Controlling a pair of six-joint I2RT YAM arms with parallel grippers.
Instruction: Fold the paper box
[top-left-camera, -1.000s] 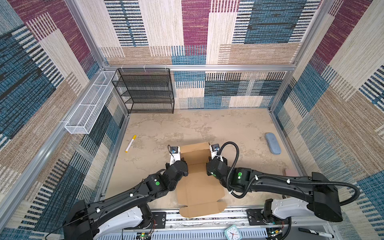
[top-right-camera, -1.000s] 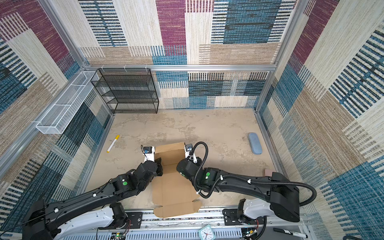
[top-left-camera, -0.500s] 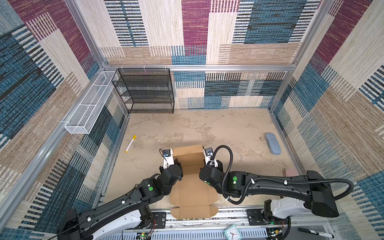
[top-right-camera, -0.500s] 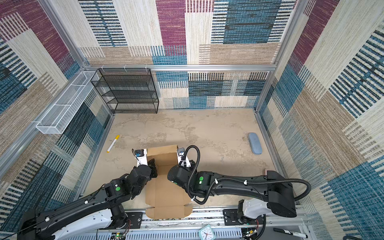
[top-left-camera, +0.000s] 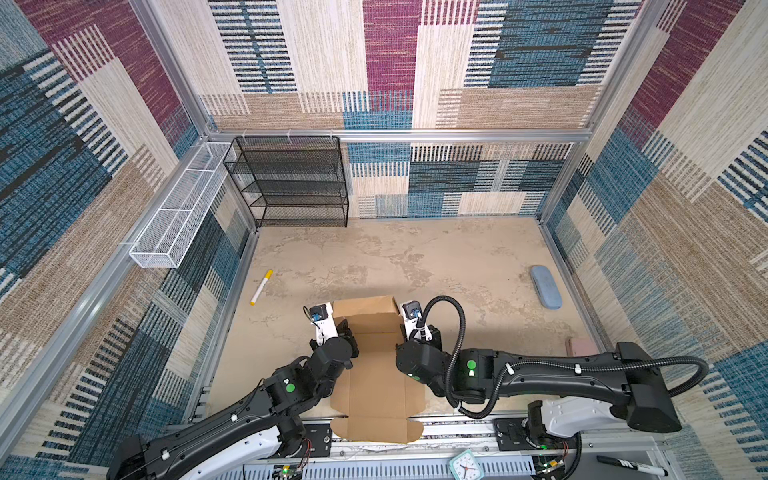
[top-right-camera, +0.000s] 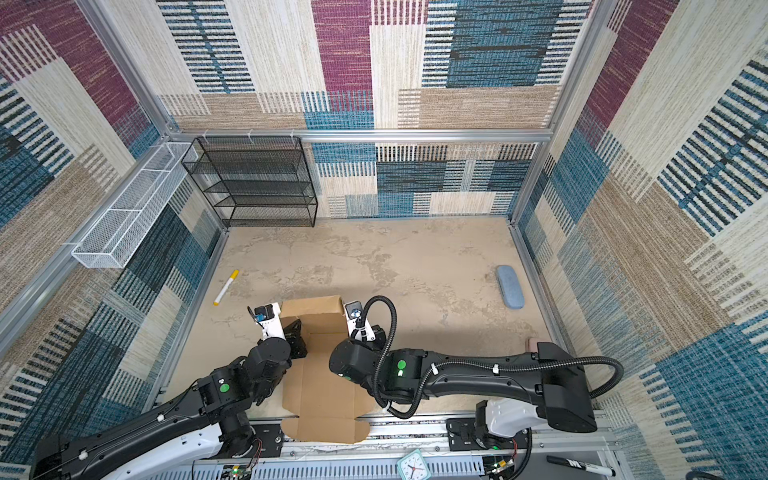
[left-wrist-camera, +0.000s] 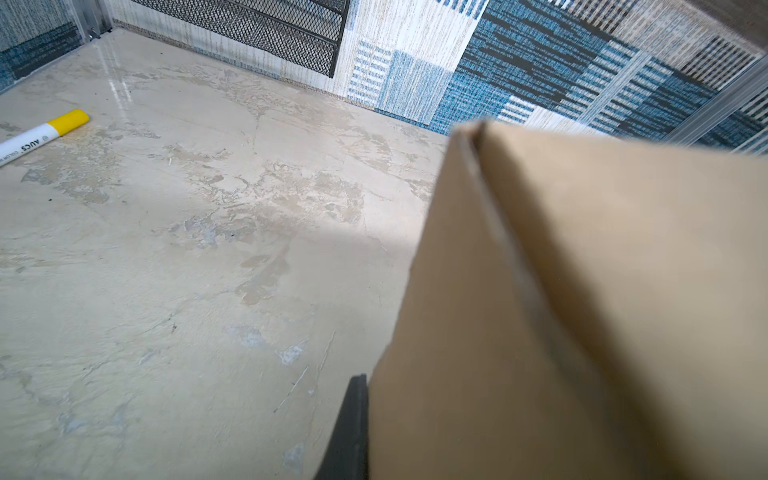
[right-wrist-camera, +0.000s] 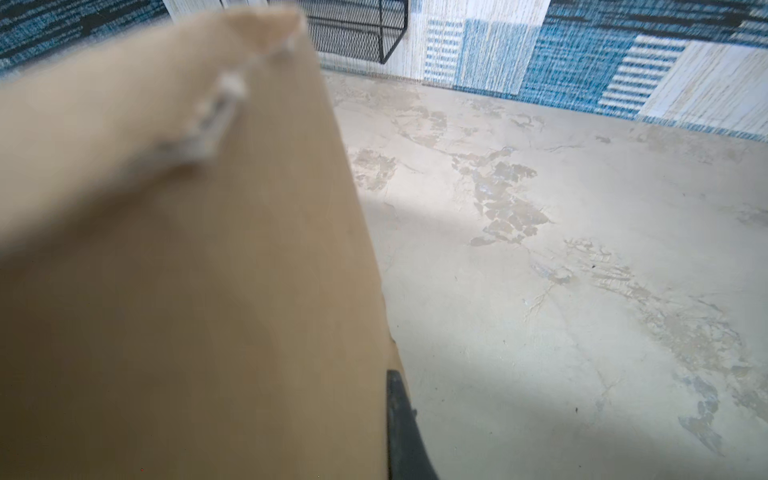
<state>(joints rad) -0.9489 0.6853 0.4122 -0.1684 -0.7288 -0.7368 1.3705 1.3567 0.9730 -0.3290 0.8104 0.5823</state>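
Observation:
The paper box is a flat brown cardboard sheet at the front middle of the table, its near tab over the front rail. Its far flap stands up between the two wrists. My left gripper is shut on the sheet's left side flap. My right gripper is shut on the right side flap. In the left wrist view one dark finger lies flat against the cardboard; the other is hidden behind it. The right wrist view shows one finger pressed on the cardboard.
A yellow-capped marker lies left of the box, a blue case at the right. A black mesh shelf stands at the back left, with a white wire basket on the left wall. A small clock and black marker lie on the front rail.
Both arms have drawn the box toward the front rail and a little left. The left gripper has closed a little further on its flap.

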